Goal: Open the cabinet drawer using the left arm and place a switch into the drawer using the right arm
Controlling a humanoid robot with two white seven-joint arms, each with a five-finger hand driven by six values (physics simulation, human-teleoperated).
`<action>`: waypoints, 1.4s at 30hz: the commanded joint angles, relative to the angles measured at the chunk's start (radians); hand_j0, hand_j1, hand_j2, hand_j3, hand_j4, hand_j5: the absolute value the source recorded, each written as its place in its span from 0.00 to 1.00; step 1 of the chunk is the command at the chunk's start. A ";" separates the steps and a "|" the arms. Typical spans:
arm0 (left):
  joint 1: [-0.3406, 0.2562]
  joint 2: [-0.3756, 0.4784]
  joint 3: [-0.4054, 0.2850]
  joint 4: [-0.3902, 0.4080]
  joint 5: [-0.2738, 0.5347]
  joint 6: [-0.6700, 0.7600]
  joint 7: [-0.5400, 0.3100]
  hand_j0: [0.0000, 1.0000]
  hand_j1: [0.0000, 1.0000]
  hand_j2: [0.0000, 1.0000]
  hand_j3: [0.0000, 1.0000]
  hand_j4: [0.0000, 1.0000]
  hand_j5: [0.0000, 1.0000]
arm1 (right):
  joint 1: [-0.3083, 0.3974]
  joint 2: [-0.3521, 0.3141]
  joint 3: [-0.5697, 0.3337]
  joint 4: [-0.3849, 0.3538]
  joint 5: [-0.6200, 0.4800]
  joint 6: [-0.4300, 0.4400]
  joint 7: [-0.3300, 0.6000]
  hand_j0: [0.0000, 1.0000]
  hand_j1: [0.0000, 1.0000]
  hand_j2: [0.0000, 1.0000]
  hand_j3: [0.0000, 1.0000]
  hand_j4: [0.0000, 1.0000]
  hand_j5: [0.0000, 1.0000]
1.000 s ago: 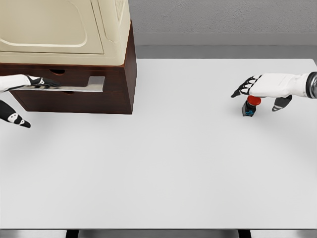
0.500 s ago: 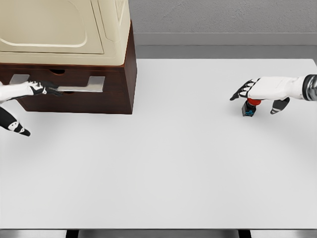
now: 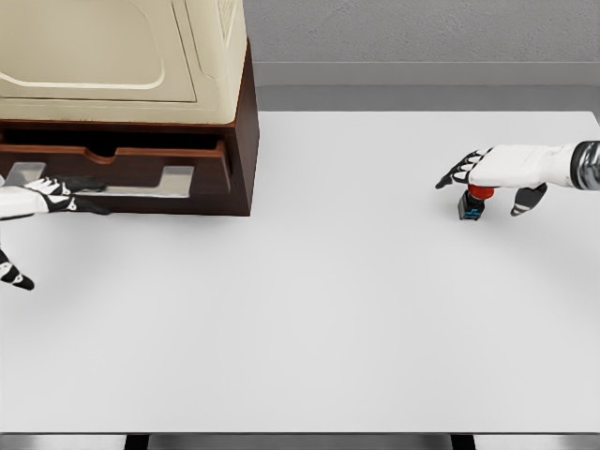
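The white bench carried everything, and most of its surface lay between the two places where work was going on. At its far left corner stood the dark brown cabinet with a cream appliance on top. The cabinet's upper drawer stood out a little from the front, a dark gap showing above its face, so the opening step looked begun but far from finished; the gap seemed too narrow to drop anything through.

The left robot hand was at the metal handle on the drawer front, its fingers laid along the bar. Whether they were truly closed around it could not be told from this view.

Well apart, near the right edge, the right robot hand hovered over the switch, a small dark block with a red button. Its fingers were spread, thumb hanging to one side, and nothing was gripped. The switch stood on the bench, so by my reading the grasp, the carry across and the placing in the drawer all remained.
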 commanded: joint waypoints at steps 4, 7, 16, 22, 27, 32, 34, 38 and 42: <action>0.000 0.054 -0.027 -0.006 0.048 -0.073 -0.002 1.00 1.00 1.00 1.00 1.00 1.00 | 0.000 0.006 -0.001 0.005 -0.003 0.002 0.000 1.00 1.00 1.00 1.00 1.00 1.00; -0.002 0.063 -0.030 -0.012 0.048 -0.076 -0.002 1.00 1.00 1.00 1.00 1.00 1.00 | 0.000 0.008 -0.003 0.017 -0.003 0.002 0.000 1.00 1.00 1.00 1.00 1.00 1.00; -0.002 0.140 -0.073 -0.026 0.065 -0.182 -0.002 1.00 1.00 1.00 1.00 1.00 1.00 | -0.003 0.009 -0.005 0.026 -0.003 0.002 0.000 1.00 1.00 1.00 1.00 1.00 1.00; -0.002 0.155 -0.073 -0.027 0.091 -0.189 -0.002 1.00 1.00 1.00 1.00 1.00 1.00 | -0.003 0.009 -0.005 0.026 -0.003 0.002 0.000 0.99 0.99 0.99 0.99 0.99 0.99; -0.003 0.170 -0.073 -0.039 0.111 -0.211 -0.002 1.00 1.00 1.00 1.00 1.00 1.00 | -0.003 0.009 -0.005 0.026 -0.005 0.002 0.000 0.98 0.98 0.98 0.98 0.98 0.98; -0.022 0.187 -0.073 -0.039 0.171 -0.217 -0.002 1.00 1.00 1.00 1.00 1.00 1.00 | -0.003 0.008 -0.005 0.026 -0.005 0.002 0.000 0.96 0.96 0.96 0.96 0.96 0.96; -0.023 0.192 -0.073 -0.039 0.183 -0.217 -0.002 1.00 1.00 1.00 1.00 1.00 1.00 | -0.003 0.008 -0.006 0.026 -0.005 0.002 0.000 0.93 0.93 0.93 0.93 0.93 0.93; -0.028 0.198 -0.072 -0.039 0.199 -0.222 -0.002 1.00 1.00 1.00 1.00 1.00 1.00 | -0.003 0.008 -0.006 0.028 -0.006 0.002 0.000 0.82 0.82 0.82 0.82 0.82 0.82; -0.042 0.207 -0.068 -0.039 0.220 -0.222 -0.002 1.00 1.00 1.00 1.00 1.00 1.00 | -0.003 0.008 -0.006 0.028 -0.006 0.002 0.000 0.81 0.81 0.81 0.81 0.81 0.81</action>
